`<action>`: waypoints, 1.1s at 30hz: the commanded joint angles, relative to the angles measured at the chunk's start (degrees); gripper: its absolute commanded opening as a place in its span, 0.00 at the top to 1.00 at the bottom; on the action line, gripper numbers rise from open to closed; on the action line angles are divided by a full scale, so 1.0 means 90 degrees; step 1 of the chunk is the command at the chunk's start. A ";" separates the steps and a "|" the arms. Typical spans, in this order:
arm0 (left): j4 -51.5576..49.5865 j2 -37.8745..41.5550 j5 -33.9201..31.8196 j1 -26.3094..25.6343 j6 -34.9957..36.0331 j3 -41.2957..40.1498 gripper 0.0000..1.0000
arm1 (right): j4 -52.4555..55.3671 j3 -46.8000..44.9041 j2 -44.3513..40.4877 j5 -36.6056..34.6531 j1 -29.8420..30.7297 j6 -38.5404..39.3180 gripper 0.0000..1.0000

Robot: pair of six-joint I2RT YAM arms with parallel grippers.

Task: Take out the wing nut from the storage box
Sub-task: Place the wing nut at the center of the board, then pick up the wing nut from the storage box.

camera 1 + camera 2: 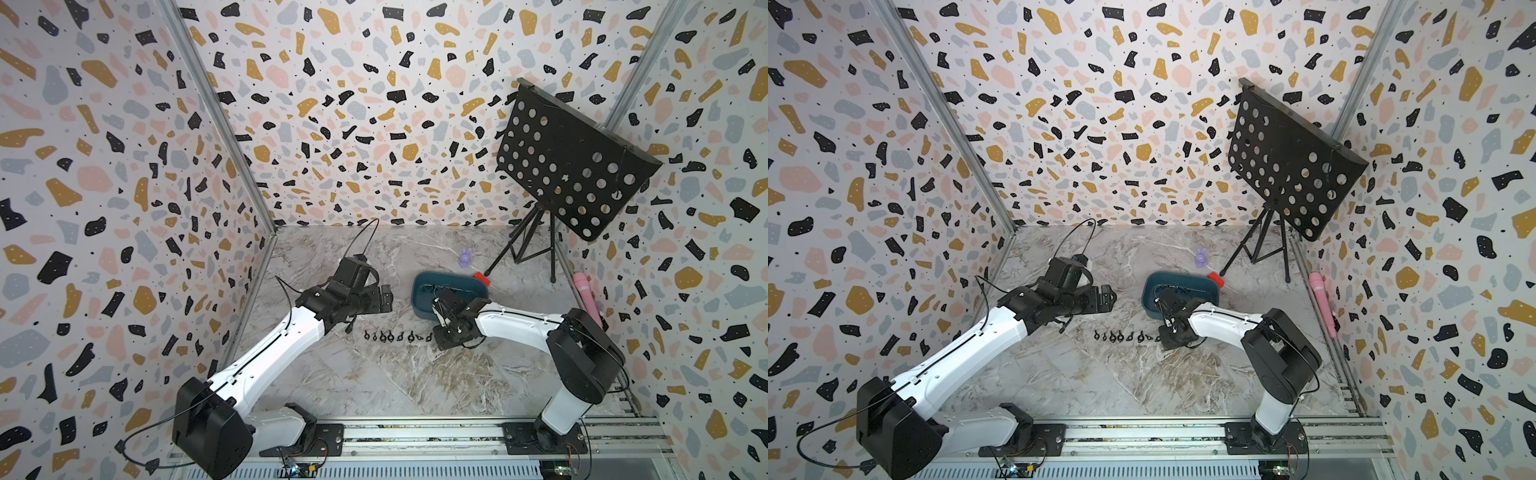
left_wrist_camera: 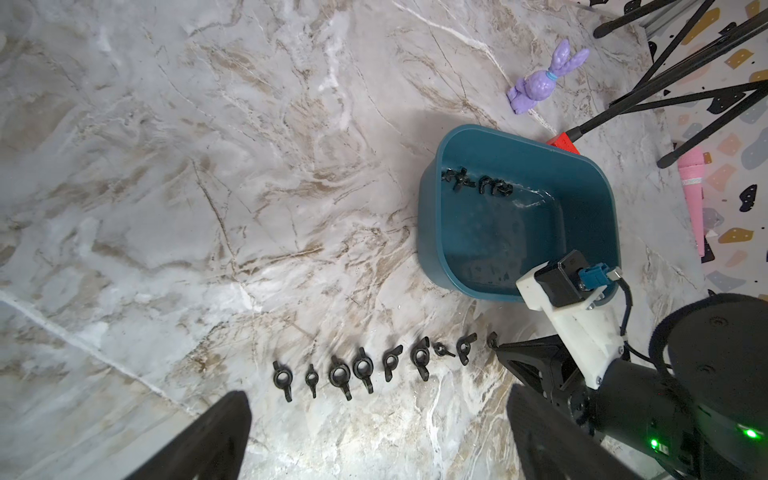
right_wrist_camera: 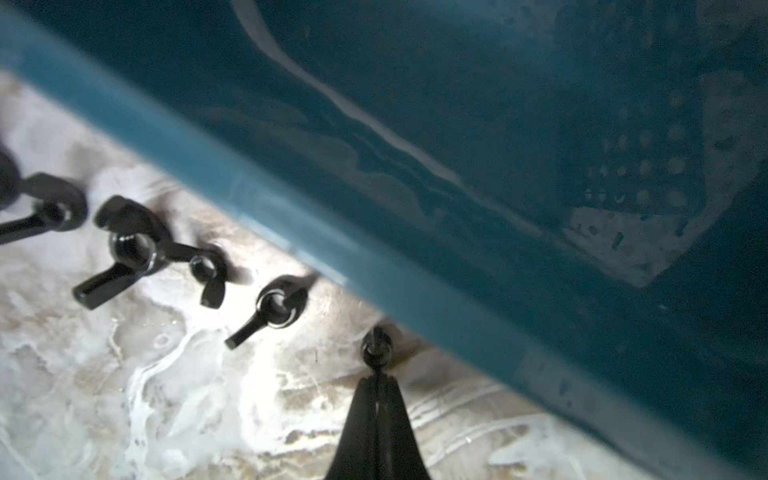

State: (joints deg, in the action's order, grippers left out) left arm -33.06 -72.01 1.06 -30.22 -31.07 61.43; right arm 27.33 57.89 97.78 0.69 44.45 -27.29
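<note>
Marble table [image 1: 374,374] holds a row of nuts [image 2: 361,368]. My right gripper [image 3: 376,380] looks clenched on a wing nut [image 3: 376,347] at the row's end, just outside the storage box [image 2: 432,232]. More nuts [image 2: 478,185] lie by its far wall, toward the left end. My left gripper [image 2: 374,395] gapes wide, empty.

The teal rim of the storage box [image 3: 291,232] cuts the frame from upper left to lower right, and its dark, glossy inside fills the upper right. A row of black wing nuts [image 3: 133,249] lies on the marble desk [image 3: 166,395] at lower left. At bottom centre the right pincer [image 3: 377,376] has its fingers pressed together. A small wing nut [image 3: 376,347] touches their tips, just beside the box wall.
</note>
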 commanded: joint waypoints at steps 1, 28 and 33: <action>-0.0038 0.0091 -0.0071 0.0027 0.0092 -0.0038 0.00 | -0.0013 0.0237 0.0016 -0.0018 0.0066 -0.0092 1.00; -0.0012 -0.0432 0.0001 0.0027 0.0361 0.0422 0.00 | 0.0755 0.0489 -0.1537 -0.0705 0.0055 0.0233 0.45; 0.0001 -0.0855 0.0098 0.0027 0.0367 0.0704 0.00 | 0.0819 0.0503 -0.2133 -0.0994 -0.0156 0.0438 0.15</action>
State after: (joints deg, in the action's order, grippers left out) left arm -33.41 -78.35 1.19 -30.22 -28.86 65.19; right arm 32.05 60.49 81.08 -5.02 44.14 -25.10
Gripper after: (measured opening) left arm 0.992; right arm 0.826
